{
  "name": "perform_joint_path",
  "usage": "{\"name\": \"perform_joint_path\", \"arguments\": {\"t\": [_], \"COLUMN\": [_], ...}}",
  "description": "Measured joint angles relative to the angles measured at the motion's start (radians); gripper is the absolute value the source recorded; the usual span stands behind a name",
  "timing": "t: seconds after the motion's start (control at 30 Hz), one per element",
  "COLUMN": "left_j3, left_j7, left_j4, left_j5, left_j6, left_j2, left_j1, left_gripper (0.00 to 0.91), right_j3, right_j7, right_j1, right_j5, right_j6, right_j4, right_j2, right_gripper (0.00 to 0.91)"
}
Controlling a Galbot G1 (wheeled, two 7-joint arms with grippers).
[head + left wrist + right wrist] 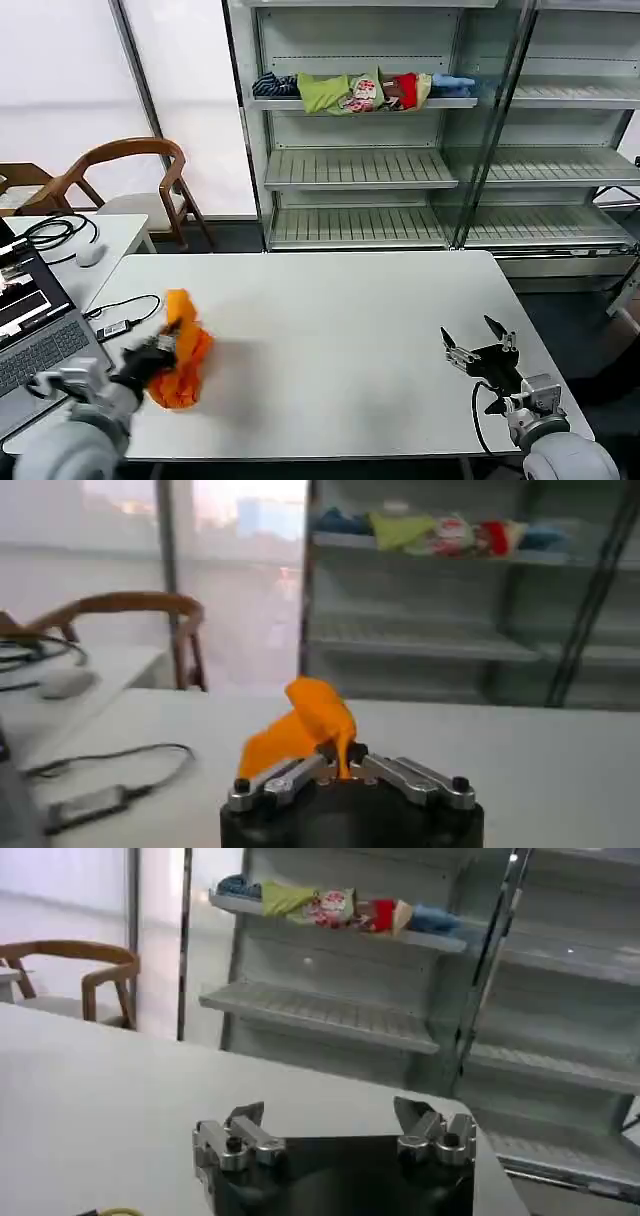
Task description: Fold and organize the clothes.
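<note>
The clothes are one bright orange T-shirt (pixel 183 350), bunched into a lump near the front left of the white table (pixel 330 330). My left gripper (pixel 163 347) is shut on a fold of it, and the fabric rises in a peak above the closed fingertips (pixel 340 752) in the left wrist view, where the orange T-shirt (pixel 300 730) stands up from the jaws. My right gripper (pixel 480 337) hovers open over the table's front right, with nothing between its fingers (pixel 245 1116).
A laptop (pixel 35 335) and a cable with an adapter (pixel 115 327) lie left of the shirt. A wooden chair (pixel 135 175) stands behind the table. Metal shelves (pixel 400 160) at the back hold a row of bundled clothes (pixel 365 90).
</note>
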Motion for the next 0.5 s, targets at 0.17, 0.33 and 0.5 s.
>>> {"name": "perform_joint_path", "arguments": {"t": [0.17,0.33,0.5], "left_j3": [0.183,0.335,0.439], "left_j7": [0.015,0.021,0.016], "left_j4": [0.003,0.051,0.122], "left_j5": [0.126,0.222,0.284], "left_j6": [-0.011,-0.025,-0.033], "left_j2": [-0.070,-0.138,-0.202], "left_j1": [-0.040,-0.112,-0.196], "left_gripper": [0.020,0.020,0.020], "right_j3": [0.012,0.015,0.019], "right_j7": [0.001,0.005,0.006], "right_j1": [-0.016,-0.023,-0.023], "right_j5": [-0.006,-0.014,-0.018], "right_j6": [-0.006,-0.011,-0.011], "right_j4": [0.012,0.024,0.031], "right_j2": [0.003,0.007,0.006], "right_gripper": [0.907,0.907,0.907]}}
